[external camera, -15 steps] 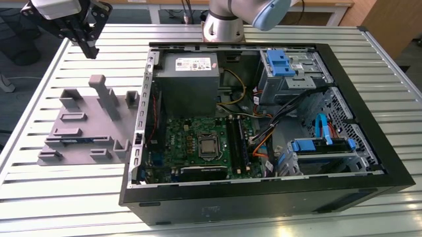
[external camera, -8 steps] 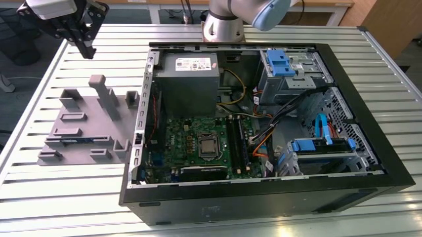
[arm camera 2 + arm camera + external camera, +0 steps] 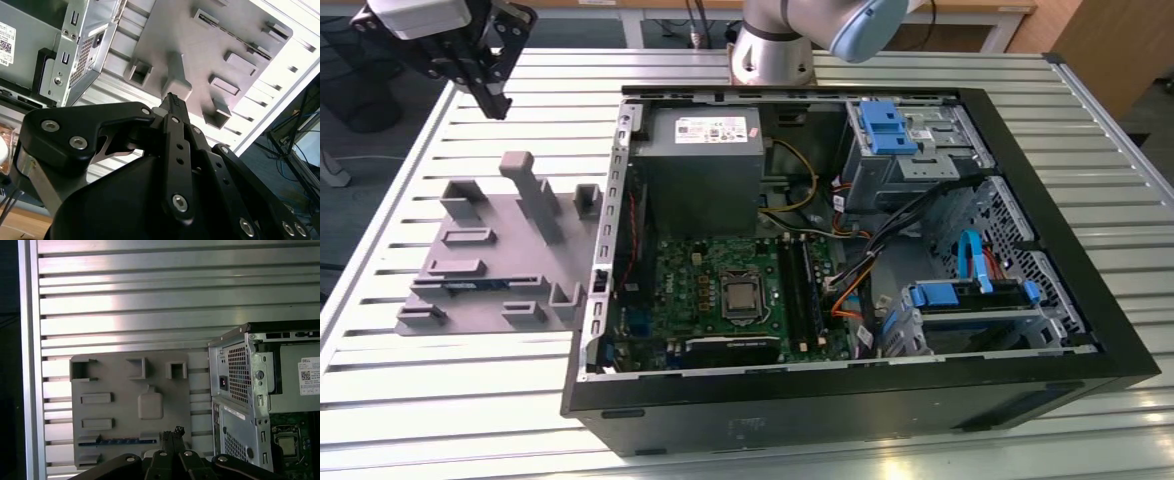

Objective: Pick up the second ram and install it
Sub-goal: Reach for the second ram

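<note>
While the black two-finger gripper [image 3: 494, 103] hangs high, well clear of the grey plastic tray [image 3: 494, 265] with upright blocks, its fingers are pinched together on nothing. Slim dark green-blue second ram [image 3: 117, 441] sits on edge in a tray slot, untouched.

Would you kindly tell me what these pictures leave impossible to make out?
Slim green-blue memory stick: label face hidden, edge-on in the grey plastic tray, first wrist view.
Long black memory slots: too small in the exterior view to tell whether any is filled.
</note>
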Controlling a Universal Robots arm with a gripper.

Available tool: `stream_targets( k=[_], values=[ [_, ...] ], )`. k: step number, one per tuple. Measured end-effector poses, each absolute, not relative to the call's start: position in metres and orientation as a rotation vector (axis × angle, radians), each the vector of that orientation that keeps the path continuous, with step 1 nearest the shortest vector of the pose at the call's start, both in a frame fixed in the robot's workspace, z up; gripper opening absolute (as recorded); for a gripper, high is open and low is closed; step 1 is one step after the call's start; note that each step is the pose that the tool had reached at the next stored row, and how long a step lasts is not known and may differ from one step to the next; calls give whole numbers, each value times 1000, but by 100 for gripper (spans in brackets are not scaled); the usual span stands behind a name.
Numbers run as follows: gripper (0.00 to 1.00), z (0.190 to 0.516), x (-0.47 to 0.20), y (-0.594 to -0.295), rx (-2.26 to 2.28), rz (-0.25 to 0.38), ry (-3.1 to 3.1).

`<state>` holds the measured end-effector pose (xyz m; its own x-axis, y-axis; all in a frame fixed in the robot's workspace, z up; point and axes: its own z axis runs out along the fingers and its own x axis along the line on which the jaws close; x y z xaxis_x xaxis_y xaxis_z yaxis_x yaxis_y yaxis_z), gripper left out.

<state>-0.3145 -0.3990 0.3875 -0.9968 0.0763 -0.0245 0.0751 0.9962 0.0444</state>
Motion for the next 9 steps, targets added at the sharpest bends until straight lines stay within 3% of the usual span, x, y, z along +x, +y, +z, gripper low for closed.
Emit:
stream_targets(
  k=[9],
  values=[
    [11, 388, -317, -399, 118, 68, 3113]
  ],
)
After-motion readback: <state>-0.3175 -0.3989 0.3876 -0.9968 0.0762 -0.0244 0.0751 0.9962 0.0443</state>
